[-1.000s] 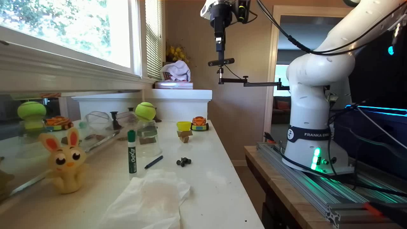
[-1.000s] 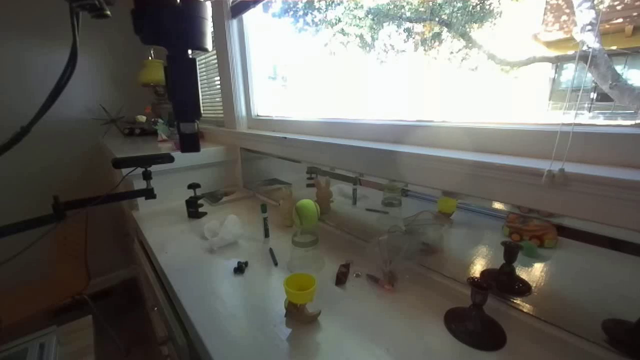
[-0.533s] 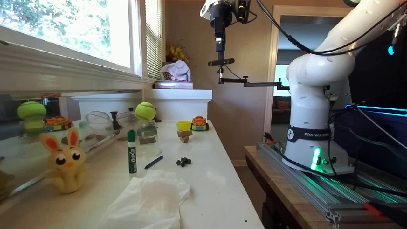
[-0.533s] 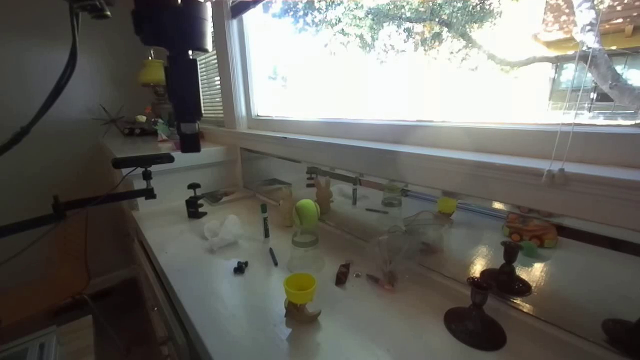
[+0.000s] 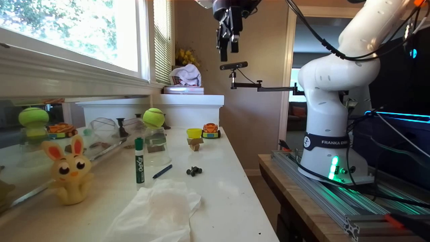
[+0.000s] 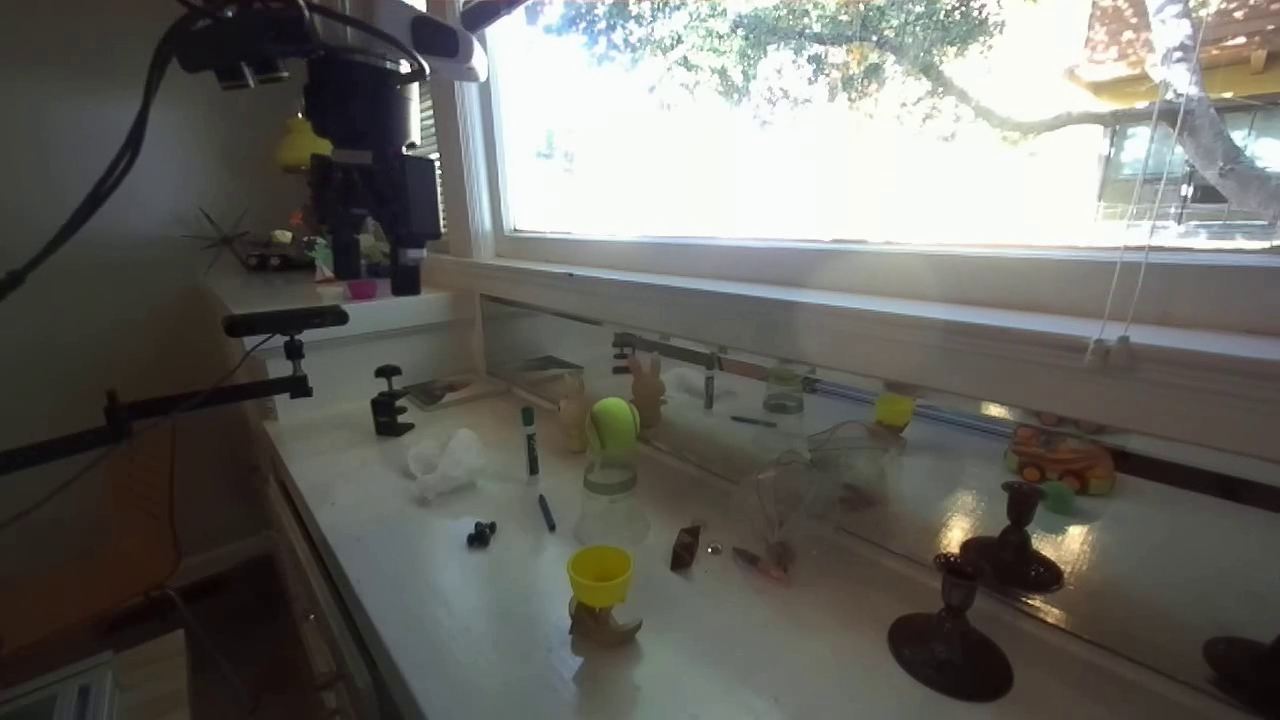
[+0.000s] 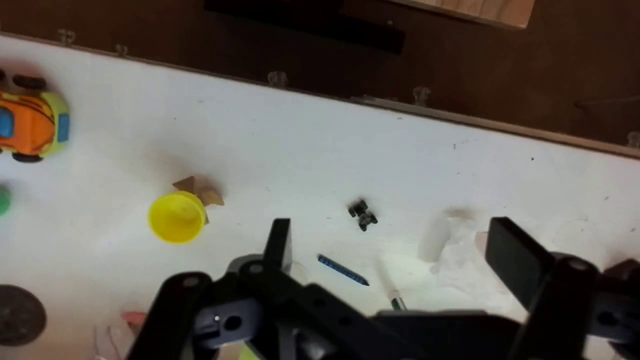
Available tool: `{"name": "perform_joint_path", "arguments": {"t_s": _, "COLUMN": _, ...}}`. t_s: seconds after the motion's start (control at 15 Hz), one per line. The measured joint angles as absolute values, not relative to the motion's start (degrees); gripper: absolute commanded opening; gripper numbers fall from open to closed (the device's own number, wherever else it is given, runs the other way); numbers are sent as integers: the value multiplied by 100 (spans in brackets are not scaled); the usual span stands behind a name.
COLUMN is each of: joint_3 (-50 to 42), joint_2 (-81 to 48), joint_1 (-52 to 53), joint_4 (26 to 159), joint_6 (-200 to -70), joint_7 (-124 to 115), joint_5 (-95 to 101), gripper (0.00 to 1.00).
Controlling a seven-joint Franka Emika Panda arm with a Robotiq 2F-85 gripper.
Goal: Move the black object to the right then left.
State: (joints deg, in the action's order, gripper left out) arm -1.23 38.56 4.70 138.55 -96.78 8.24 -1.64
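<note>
Found the gripper (image 6: pixel 377 272) high above the white counter (image 5: pixel 231 208), with jaws pointing down and standing well apart — released. Sighted the black object (image 7: pixel 363 215), small and knobbly, lying on the counter in both exterior views — well below the gripper. Noted near it, in the wrist view, a blue crayon (image 7: pixel 343 270) lying flat; also a green-capped marker (image 5: pixel 139 164) standing upright near a crumpled white sheet (image 5: pixel 164 208). Recorded a tennis ball (image 6: pixel 612 425) resting on a clear vessel (image 6: pixel 610 512), and a yellow cup (image 6: pixel 600 582) set atop a brown piece (image 6: pixel 600 627). Observed in an exterior view an orange toy car (image 5: pixel 211 130) towards the far end of the counter, and a yellow rabbit figure (image 5: pixel 71 176), upright, well apart from the black object.
</note>
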Motion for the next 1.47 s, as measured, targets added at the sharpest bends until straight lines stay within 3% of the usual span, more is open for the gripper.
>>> {"name": "perform_joint_path", "arguments": {"t_s": 0.87, "joint_3": 885, "joint_2": 1487, "joint_1": 1608, "joint_4": 11954, "joint_6": -9748, "joint_7": 2783, "joint_5": -146, "gripper": 100}}
{"name": "perform_joint_path", "arguments": {"t_s": 1.47, "joint_3": 1099, "joint_2": 948, "joint_1": 1687, "joint_4": 11468, "joint_6": -9709, "joint_7": 3723, "joint_5": -64, "gripper": 100}}
